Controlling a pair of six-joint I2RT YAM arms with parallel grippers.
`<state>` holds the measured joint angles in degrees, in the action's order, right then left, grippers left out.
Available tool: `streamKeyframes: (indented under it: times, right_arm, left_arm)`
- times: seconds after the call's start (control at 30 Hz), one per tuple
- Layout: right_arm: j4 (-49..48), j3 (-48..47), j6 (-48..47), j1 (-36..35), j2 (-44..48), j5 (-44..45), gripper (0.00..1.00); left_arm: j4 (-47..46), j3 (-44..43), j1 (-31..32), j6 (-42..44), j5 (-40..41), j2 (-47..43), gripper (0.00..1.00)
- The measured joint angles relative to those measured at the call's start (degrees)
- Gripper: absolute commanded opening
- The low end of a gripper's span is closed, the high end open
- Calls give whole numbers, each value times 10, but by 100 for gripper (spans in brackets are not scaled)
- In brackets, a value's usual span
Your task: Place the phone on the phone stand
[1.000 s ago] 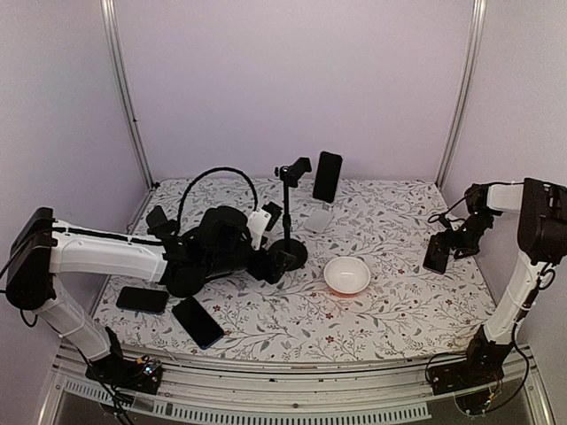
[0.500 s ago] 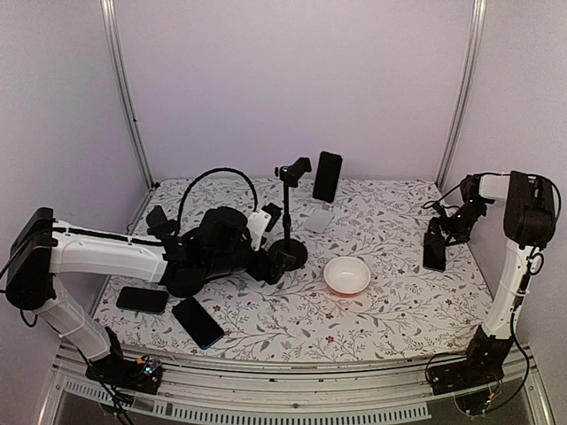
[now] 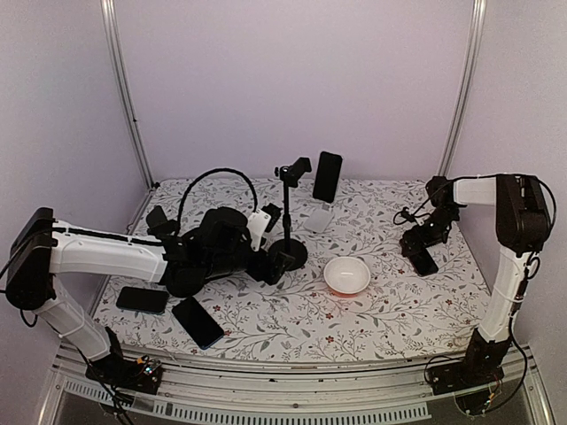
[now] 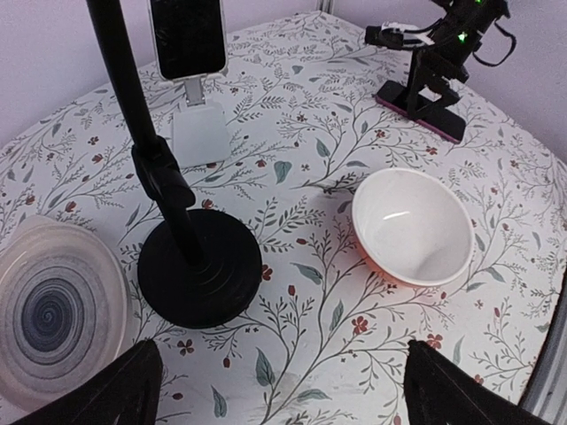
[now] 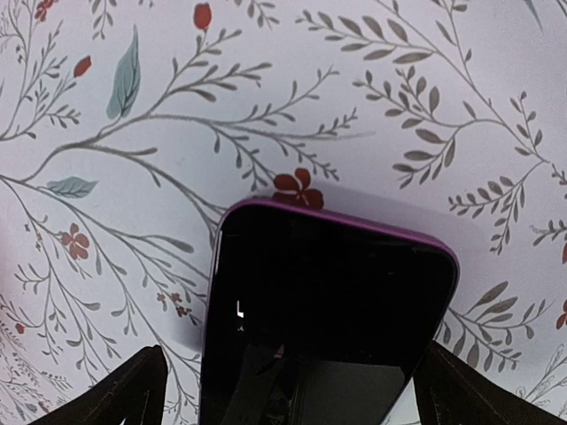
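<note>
A black-screened phone in a purple case [image 5: 328,301] lies on the flowered table at the right [image 3: 425,263]. My right gripper [image 5: 306,394] stands open over it, one finger on each side, with a gap showing on the left. The black phone stand [image 3: 288,252], a round base with a thin pole and a clamp on top [image 3: 297,168], stands mid-table. My left gripper [image 4: 283,394] hangs open just in front of that base [image 4: 199,266], nothing between its fingers.
A white bowl [image 3: 346,275] sits between the stand and the right arm. At the back, another phone [image 3: 327,175] leans on a white stand [image 3: 319,219]. Two dark phones [image 3: 142,299] [image 3: 198,321] lie front left. A spiral-patterned plate [image 4: 53,319] lies left of the stand base.
The right arm has swung in to the left and its gripper has come down over the purple phone. The left arm has stayed where it was.
</note>
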<state>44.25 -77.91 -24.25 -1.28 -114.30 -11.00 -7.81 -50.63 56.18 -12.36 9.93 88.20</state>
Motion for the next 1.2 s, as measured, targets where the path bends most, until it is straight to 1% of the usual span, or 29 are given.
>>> streamKeyframes:
  times: [0.17, 0.27, 0.43, 0.63, 0.93, 1.1, 1.2]
  right_arm:
    - [-32, 64, -2, -11, 39, 59, 99]
    - [-47, 89, 0, -17, 54, 78, 100]
    - [-47, 102, 5, -22, 64, 83, 91]
    - [-47, 105, 9, -27, 66, 87, 74]
    - [-45, 109, 8, -28, 78, 104, 59]
    - [-35, 135, -2, -25, 124, 96, 55]
    - [-38, 154, -10, -24, 174, 63, 53]
  left_arm:
    - [0, 0, 0, -2, 0, 0, 96]
    - [0, 0, 0, -3, 0, 0, 96]
    - [0, 0, 0, -3, 0, 0, 96]
    - [0, 0, 0, -12, 1, 0, 96]
    - [0, 0, 1, -19, 3, -1, 95]
    - [-1, 0, 6, -24, 4, -8, 94]
    - [-5, 0, 16, -30, 2, -13, 93]
